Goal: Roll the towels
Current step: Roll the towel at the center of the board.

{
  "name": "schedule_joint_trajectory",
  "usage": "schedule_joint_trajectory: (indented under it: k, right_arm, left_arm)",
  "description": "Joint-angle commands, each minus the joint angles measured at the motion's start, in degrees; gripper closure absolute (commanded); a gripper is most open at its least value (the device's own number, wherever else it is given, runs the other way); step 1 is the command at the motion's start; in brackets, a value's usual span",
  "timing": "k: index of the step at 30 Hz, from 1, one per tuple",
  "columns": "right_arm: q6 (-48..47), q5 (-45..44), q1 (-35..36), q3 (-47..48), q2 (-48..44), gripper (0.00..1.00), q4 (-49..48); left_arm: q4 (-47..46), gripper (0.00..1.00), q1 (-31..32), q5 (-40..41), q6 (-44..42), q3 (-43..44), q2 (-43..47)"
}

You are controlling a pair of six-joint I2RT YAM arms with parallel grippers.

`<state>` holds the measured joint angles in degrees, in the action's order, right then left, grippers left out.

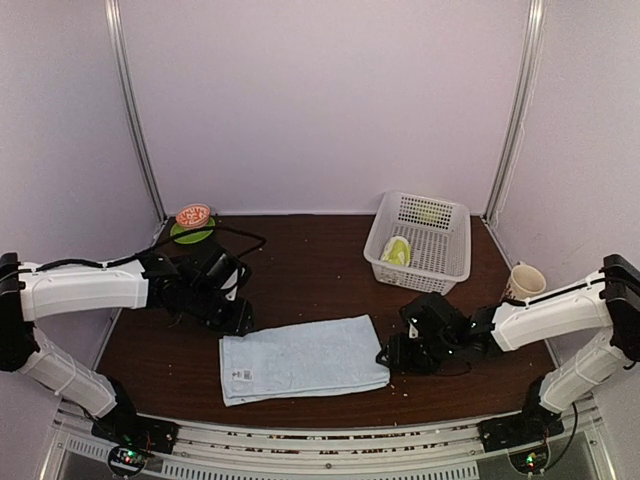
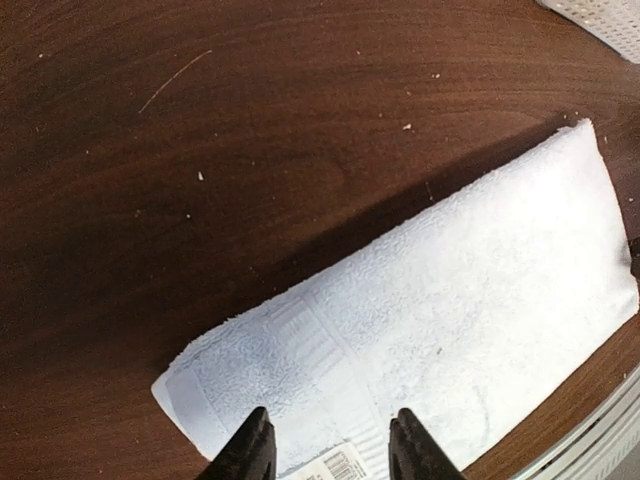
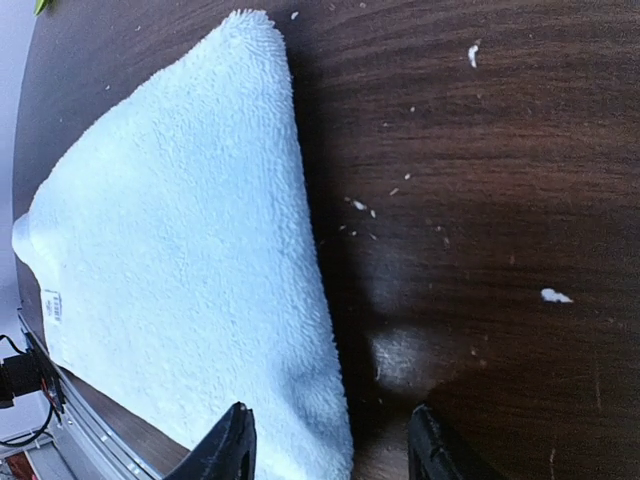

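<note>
the light-blue towel [image 1: 302, 358] lies flat in the lower middle of the top view, a soft, fluffy rectangle on the dark brown wood desk [image 1: 310, 270]. the small yellow-green towel [image 1: 397, 250] sits bunched in the white plastic basket [image 1: 445, 268] full of little holes, at the upper right. the left claw [image 2: 330, 458] is open over the blue towel's short end and holds nothing. its close view shows a woven stripe and a paper tag [image 2: 340, 466]. the right claw [image 3: 330, 452] is open and empty too, over the other end's edge. its view shows white crumbs [image 3: 556, 296] on the desk.
</note>
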<state>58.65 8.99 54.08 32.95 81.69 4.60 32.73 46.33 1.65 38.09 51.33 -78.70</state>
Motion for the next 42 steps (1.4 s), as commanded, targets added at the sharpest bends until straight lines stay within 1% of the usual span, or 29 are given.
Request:
schedule_joint_trajectory:
  k: [1, 3, 7, 9, 11, 12, 14, 18, 21, 24, 27, 31, 42]
  right_arm:
    - [2.89, 2.19, 0.10, -0.73, 3.31, 0.52, -5.48]
    - [3.63, 2.21, 0.17, -1.04, 4.39, 0.57, -5.55]
    - [4.73, 0.80, 0.16, -1.80, 4.56, 0.76, -4.26]
    - [4.96, -1.09, 0.20, -2.26, 3.27, 0.87, -2.85]
    - [4.25, -4.34, 0.13, -2.10, 0.45, 0.97, 0.69]
    - [3.63, -6.42, -0.07, -1.76, -1.14, 1.00, 2.87]
    - [1.73, -9.47, -0.95, -1.02, -4.33, 1.00, 7.40]
    - [-4.64, -13.79, -2.63, 3.07, -9.02, 1.00, 17.92]
    - [-9.78, -15.62, -2.63, 8.27, -9.51, 1.00, 25.23]
    - [-12.33, -15.47, -1.56, 11.71, -8.46, 1.00, 28.04]
    - [-13.69, -14.64, -0.05, 14.11, -6.68, 1.00, 28.29]
    - [-15.41, -12.88, 2.58, 15.69, -3.93, 1.00, 26.35]
    - [-15.35, -6.79, 7.70, 15.55, 4.04, 1.00, 17.56]
  left_arm:
    - [-2.39, 0.63, 0.61, 0.83, 0.46, -1.43, -1.20]
    - [-2.41, 0.65, 0.63, 1.18, 0.79, -2.48, -2.08]
    - [-2.94, 0.73, 1.14, 1.77, 1.33, -4.42, -3.73]
    - [-3.28, 0.78, 1.56, 2.31, 1.30, -4.98, -4.60]
    - [-3.57, 0.84, 2.09, 2.52, 0.96, -4.97, -6.07]
    - [-3.93, 0.87, 2.43, 2.38, 0.82, -4.82, -6.66]
    - [-4.86, 0.91, 3.38, 1.89, 0.68, -4.07, -7.81]
    - [-6.02, 0.93, 5.00, 1.18, 0.60, -0.33, -11.25]
    - [-6.84, 0.94, 5.48, 0.33, 0.71, 2.23, -13.86]
    - [-7.68, 0.94, 5.66, -0.50, 1.01, 3.34, -15.53]
    - [-7.98, 0.94, 5.79, -1.09, 1.32, 3.41, -16.66]
    - [-8.30, 0.94, 5.88, -1.51, 1.80, 2.37, -16.84]
    - [-9.30, 0.95, 5.88, -2.52, 2.55, 1.06, -17.18]
